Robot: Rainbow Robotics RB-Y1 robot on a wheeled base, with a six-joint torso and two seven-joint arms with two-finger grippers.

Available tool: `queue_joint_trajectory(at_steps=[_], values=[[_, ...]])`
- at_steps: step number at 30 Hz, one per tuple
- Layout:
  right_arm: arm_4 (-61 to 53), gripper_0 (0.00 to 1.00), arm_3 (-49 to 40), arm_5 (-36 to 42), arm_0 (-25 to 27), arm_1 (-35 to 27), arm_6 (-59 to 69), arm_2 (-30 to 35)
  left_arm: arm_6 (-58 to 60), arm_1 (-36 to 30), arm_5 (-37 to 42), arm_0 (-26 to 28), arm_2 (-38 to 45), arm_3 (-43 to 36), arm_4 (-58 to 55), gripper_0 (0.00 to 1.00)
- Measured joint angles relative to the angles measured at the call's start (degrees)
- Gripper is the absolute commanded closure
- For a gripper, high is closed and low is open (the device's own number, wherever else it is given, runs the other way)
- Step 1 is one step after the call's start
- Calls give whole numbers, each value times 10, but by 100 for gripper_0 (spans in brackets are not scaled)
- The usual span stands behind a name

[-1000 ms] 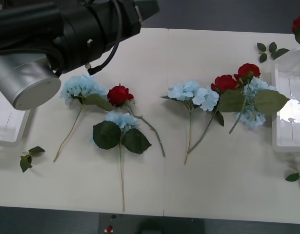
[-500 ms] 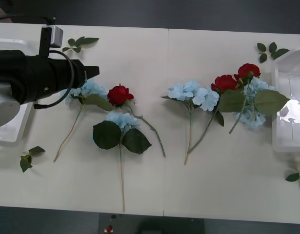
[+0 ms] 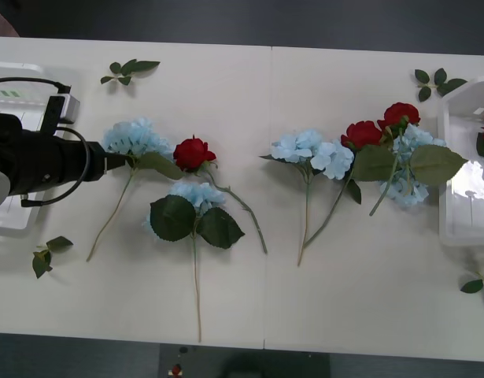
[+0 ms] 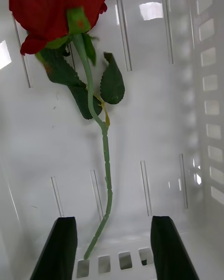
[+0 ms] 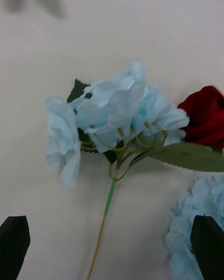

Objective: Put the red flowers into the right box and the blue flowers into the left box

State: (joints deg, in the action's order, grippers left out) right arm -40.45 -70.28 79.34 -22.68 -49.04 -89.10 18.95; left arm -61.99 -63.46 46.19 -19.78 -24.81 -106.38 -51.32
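The left tool (image 5: pixel 112 247) hangs over the bench (image 3: pixel 273 299) with its two black fingers (image 5: pixel 14 247) spread wide and nothing between them. Directly ahead of it, framed by the gap, lies a blue flower (image 5: pixel 112 116): a pale fluffy cluster on a thin green stem that runs back toward the tool. Just beyond that cluster, on its far side, sits a red rose (image 5: pixel 203 116), and a second blue cluster (image 5: pixel 186 224) lies close to one finger. In the front view this tool (image 3: pixel 120 163) sits at the near edge of the blue flower, with the left box (image 3: pixel 13 87), marked with green, behind the arm.

The right tool (image 4: pixel 112 247) is inside the right box (image 4: pixel 186 98), its black fingers also wide apart. A red rose (image 4: pixel 56 9) lies on the box floor ahead of it, stem (image 4: pixel 105 168) trailing back between the fingers without seeming gripped; it looks released.

More blue flowers (image 3: pixel 312 153) and red flowers (image 3: pixel 383 126) lie mixed on the bench between the two tools.

The step in hand appears to be the left tool's reach for the blue flower. Next it would need to lower onto the thin stem just behind the cluster and close there, avoiding the neighbouring rose and second cluster, then carry it to the left box.
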Motion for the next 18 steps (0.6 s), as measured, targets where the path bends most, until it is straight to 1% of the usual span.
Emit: queue_joint_trajectory(at_steps=[5, 10, 13, 18], values=[[-11, 0, -10, 11, 0, 0, 0, 0, -16, -1, 37, 0, 0, 16, 0, 0], [-42, 0, -73, 88, -1, 0, 0, 3, -16, 5, 41, -4, -7, 40, 2, 0], [-91, 0, -88, 122, -13, 0, 0, 14, -16, 20, 41, -28, -39, 70, 19, 0], [-133, 0, -88, 168, -55, 2, 24, 20, -17, 59, 41, -76, -94, 119, 36, 0]])
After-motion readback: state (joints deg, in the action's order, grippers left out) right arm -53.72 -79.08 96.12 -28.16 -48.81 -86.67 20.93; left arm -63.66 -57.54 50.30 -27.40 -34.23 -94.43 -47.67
